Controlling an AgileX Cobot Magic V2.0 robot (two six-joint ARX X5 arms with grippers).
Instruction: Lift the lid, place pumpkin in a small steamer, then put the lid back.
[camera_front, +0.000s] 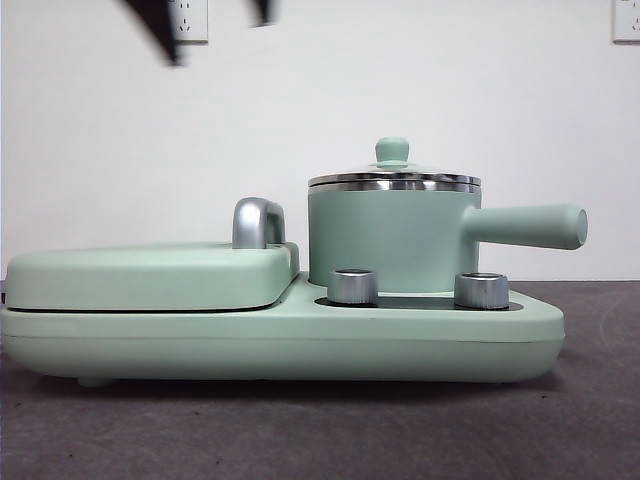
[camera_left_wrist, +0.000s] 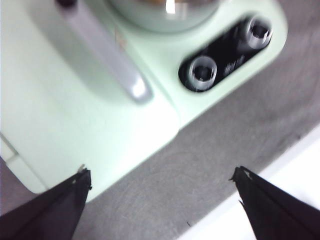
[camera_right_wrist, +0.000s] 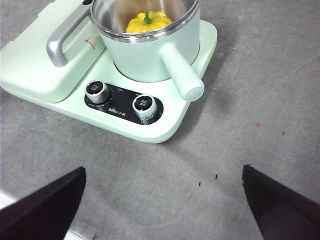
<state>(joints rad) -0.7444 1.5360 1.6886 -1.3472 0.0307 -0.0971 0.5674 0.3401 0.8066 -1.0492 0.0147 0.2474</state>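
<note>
Pumpkin (camera_right_wrist: 148, 22), glossy yellow, green-stemmed, inside small steamer (camera_right_wrist: 150, 55), seemingly under lid (camera_front: 393, 170).

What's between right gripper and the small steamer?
Right wrist view: from the right gripper, bare grey table, then the black panel with two knobs, before the small steamer.

the small steamer (camera_right_wrist: 150, 50) is cut off at the edge, the pumpkin (camera_right_wrist: 148, 22) partly hidden inside.
</note>
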